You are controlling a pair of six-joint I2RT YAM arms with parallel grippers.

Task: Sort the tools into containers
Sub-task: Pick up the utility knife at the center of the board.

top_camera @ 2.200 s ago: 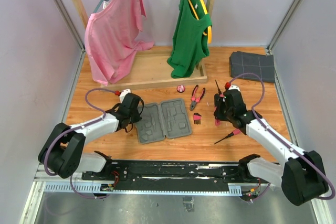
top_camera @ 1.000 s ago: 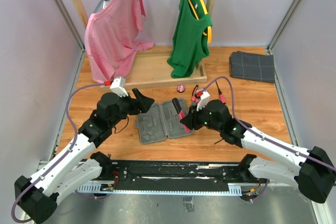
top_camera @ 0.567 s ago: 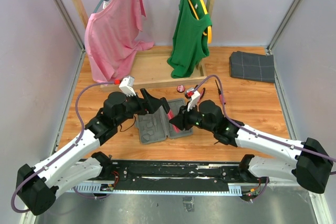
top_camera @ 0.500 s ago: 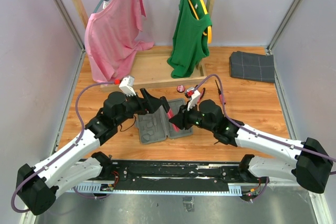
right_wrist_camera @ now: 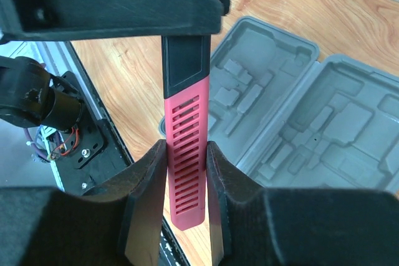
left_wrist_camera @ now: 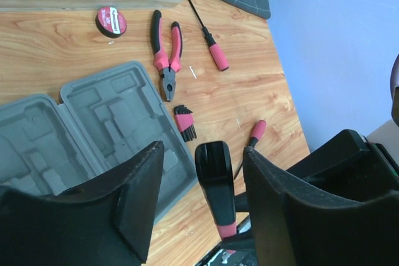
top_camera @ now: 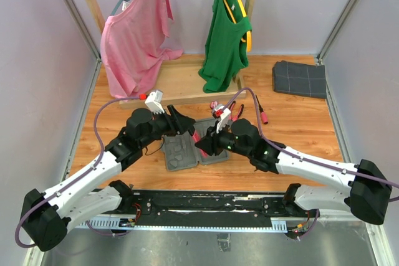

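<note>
Pink tool (right_wrist_camera: pixel 185 154) top end behind L gripper (top_camera: pixel 184 124) (case (top_camera: pixel 176 154) part-covered)

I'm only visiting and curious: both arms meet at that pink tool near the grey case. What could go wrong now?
The left gripper is open around the pink tool, not touching it. If the right gripper lets go early, the tool could drop onto the case or the table. The grippers are also crowded close, so they might bump and skew it.

The tool case (left_wrist_camera: pixel 93 116) is showing matt moulded plastic, the knife-like tool (right_wrist_camera: pixel 185 154) slotted plastic with a glossy black end, and the table (left_wrist_camera: pixel 249 95) is gleaming as smooth varnished wood.
</note>
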